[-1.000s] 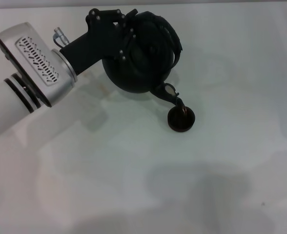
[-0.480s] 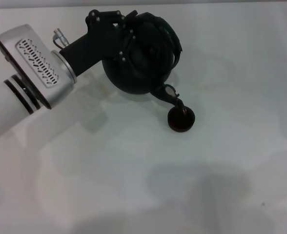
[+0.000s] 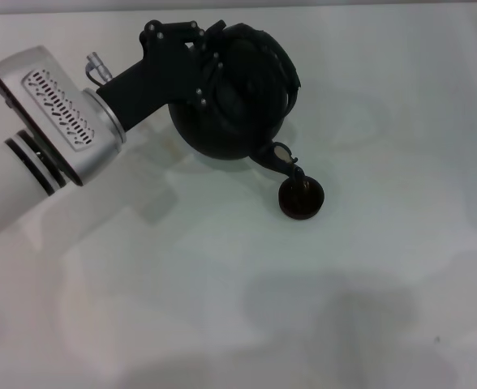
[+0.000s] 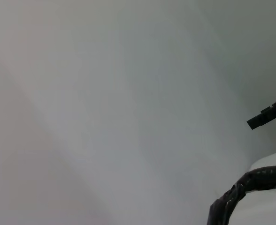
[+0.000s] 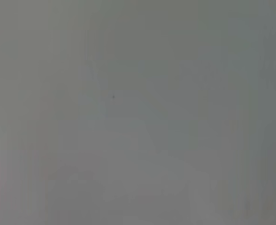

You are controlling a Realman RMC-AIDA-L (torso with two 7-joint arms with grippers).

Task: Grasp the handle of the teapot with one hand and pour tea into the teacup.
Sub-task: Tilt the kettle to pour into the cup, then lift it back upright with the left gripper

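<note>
In the head view my left gripper [image 3: 212,58] is shut on the handle [image 3: 282,66] of the matte-black teapot [image 3: 232,109]. It holds the pot tilted at the back centre of the table. The short spout [image 3: 282,156] points down and right, with its tip just over the rim of the small dark teacup [image 3: 301,199]. A thin light streak runs from the spout tip into the cup. The cup stands on the table just right of and nearer than the pot. In the left wrist view a black wrapped stretch of the handle [image 4: 248,185] shows. My right gripper is not in view.
The white table [image 3: 222,292] spreads around the pot and cup. My left arm's silver forearm [image 3: 56,109] crosses the back left. The right wrist view shows only plain grey.
The left arm and the teapot have shifted slightly toward the front. The spout stays over the cup, and the cup has not moved.
</note>
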